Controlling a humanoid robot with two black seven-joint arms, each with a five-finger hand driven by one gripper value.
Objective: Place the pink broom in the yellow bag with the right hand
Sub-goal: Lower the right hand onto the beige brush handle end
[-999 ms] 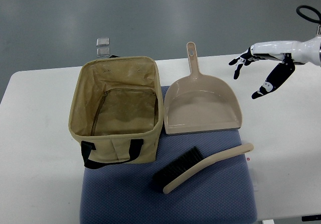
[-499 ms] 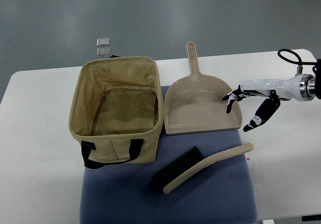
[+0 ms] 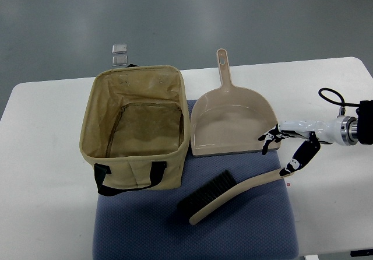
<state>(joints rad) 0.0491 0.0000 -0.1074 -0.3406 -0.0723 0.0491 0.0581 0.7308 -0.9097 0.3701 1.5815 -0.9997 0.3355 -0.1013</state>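
Observation:
The broom [image 3: 233, 195] is pale beige-pink with black bristles and lies on the blue mat [image 3: 245, 231], bristles to the left, handle end to the right. The open yellow-tan fabric bag [image 3: 137, 126] stands on the left part of the mat, empty inside. My right hand [image 3: 281, 150] reaches in from the right edge, fingers spread and holding nothing, just above the tip of the broom's handle. The left arm does not show.
A matching dustpan [image 3: 235, 120] lies right of the bag, handle pointing away. The white table [image 3: 46, 172] carries everything. Two small clear squares [image 3: 119, 54] lie on the floor beyond the table. A black cable loops at my right wrist [image 3: 329, 97].
My right hand has come down and toward the near side, from beside the dustpan's far right corner to just above the broom's handle tip. The broom and bag have not moved.

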